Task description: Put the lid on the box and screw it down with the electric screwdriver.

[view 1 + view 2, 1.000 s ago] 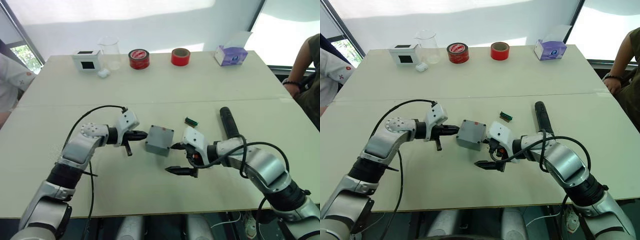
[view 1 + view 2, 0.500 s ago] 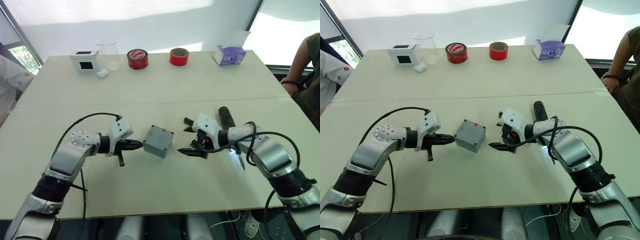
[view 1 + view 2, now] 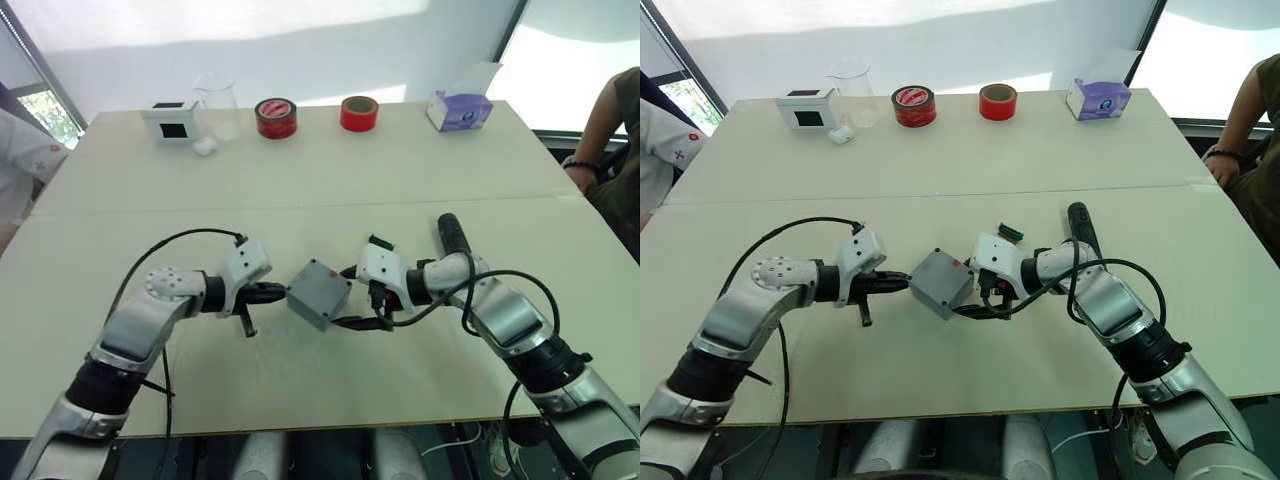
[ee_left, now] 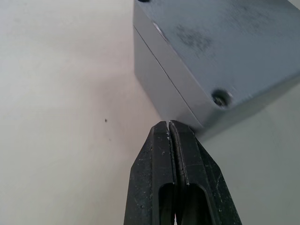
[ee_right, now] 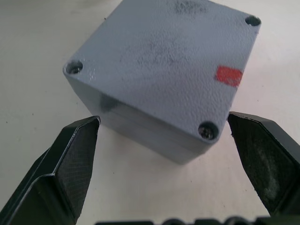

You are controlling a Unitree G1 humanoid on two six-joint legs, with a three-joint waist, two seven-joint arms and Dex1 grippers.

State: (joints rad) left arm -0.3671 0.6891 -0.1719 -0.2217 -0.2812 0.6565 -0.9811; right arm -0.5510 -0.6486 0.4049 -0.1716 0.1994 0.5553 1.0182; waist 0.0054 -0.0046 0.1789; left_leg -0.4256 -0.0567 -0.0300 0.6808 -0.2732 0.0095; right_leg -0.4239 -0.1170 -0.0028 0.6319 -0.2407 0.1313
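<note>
The small grey box (image 3: 318, 293) sits mid-table with the lid (image 5: 164, 56) on top of it. A thin seam divides the lid from the box wall (image 4: 144, 61). The lid has a red mark and screw holes at its corners. My left gripper (image 3: 278, 293) is shut, and its tips (image 4: 168, 124) rest at the box's left corner. My right gripper (image 3: 347, 297) is open, with one finger (image 5: 70, 159) on each side of the box's right corner, both touching it. The black electric screwdriver (image 3: 452, 240) lies on the table behind my right forearm.
A small green part (image 3: 381, 242) lies just behind the right gripper. Along the far edge stand a white box with a black window (image 3: 170, 120), a glass beaker (image 3: 218, 103), two red tape rolls (image 3: 277, 117), and a purple tissue box (image 3: 460, 108). A person's arm (image 3: 610, 130) is at the right edge.
My right gripper drew back to the right toward the screwdriver, then returned to straddle the box's right corner. The box has turned slightly. The left gripper stayed shut at the box.
</note>
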